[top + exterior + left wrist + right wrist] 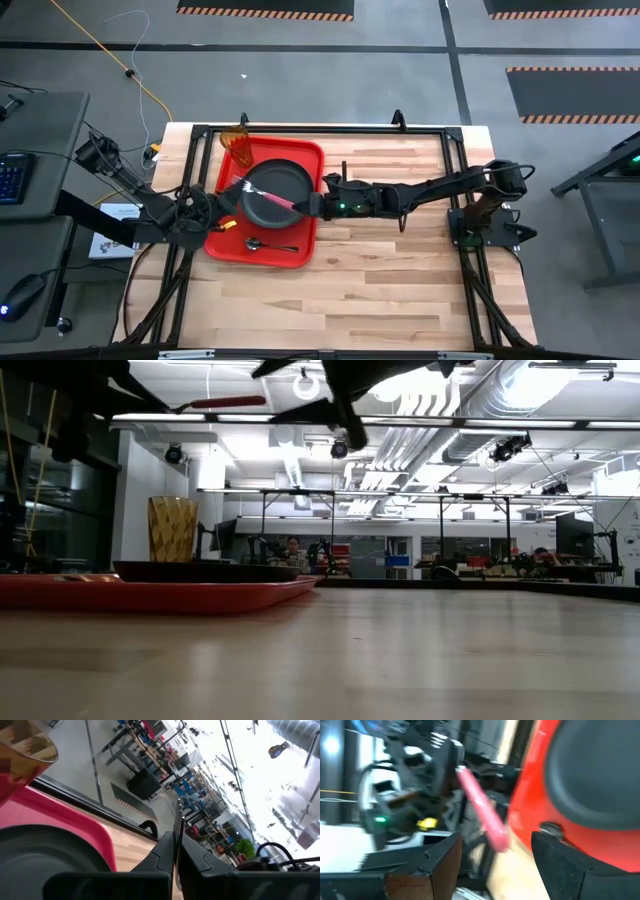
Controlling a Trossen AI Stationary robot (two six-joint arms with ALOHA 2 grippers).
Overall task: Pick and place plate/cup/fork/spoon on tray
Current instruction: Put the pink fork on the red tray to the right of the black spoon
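The red tray (301, 250) lies on the table's left half. The dark plate (275, 180) rests on it, the amber cup (238, 146) stands upright at its far left corner, and the metal spoon (268, 245) lies on its near part. The fork (270, 198), with a metal front and a pink-red handle (480, 810), hangs roughly level above the plate. My left gripper (237, 192) is shut on the fork's metal part. My right gripper (305, 205) is open, its fingers (440, 860) on either side of the handle's free end, with a gap on each side. My left gripper pinches the fork's thin metal part (176, 832) between its two shut fingers, coming level from the table's left. The metal shows edge-on and sticks out past the fingertips. The fork is lifted clear above the plate, its pink-red handle (225, 402) toward the right gripper.
Bare wooden table lies right of and nearer than the tray (150, 595). A black frame (330, 130) runs around the table top. In the low view the cup (172, 528) stands behind the plate (200, 571). People and benches show in the room behind.
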